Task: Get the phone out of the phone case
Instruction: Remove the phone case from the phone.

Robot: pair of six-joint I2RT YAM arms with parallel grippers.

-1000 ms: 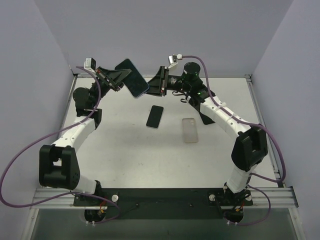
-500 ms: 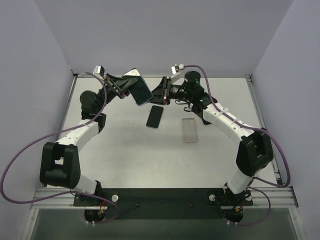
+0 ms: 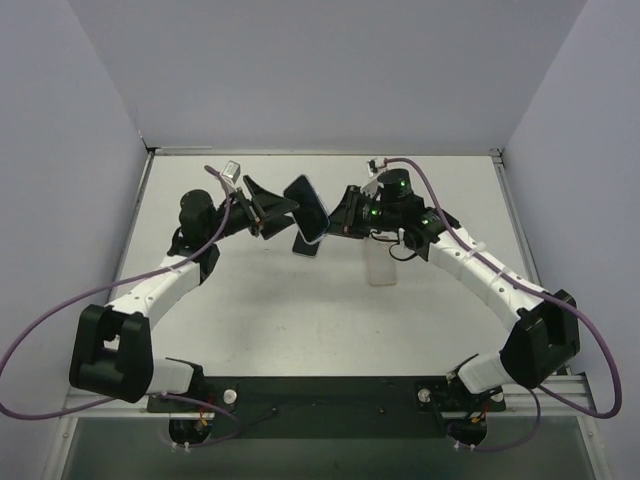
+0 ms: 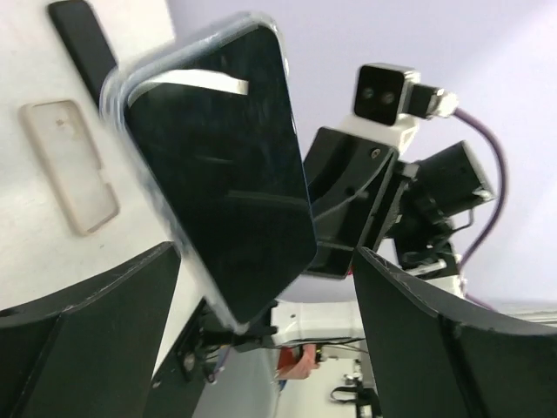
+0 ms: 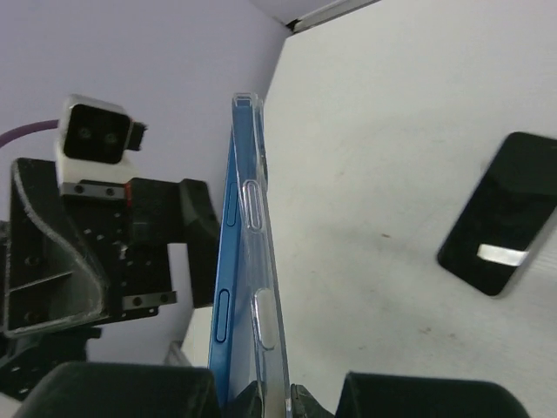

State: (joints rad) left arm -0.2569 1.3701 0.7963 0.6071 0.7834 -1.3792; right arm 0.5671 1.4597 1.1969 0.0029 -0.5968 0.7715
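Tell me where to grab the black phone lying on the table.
Probably across its two long edges, coming straight down from above. The black phone lies flat and thin on the table, with bare surface along both long sides.

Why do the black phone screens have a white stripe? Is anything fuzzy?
Left wrist view: the stripe on the cased phone is reflected glare, and the near fingers are out of focus. Right wrist view: the bare phone on the table has the same glare. Top view: sharp, evenly lit, soft shadows.
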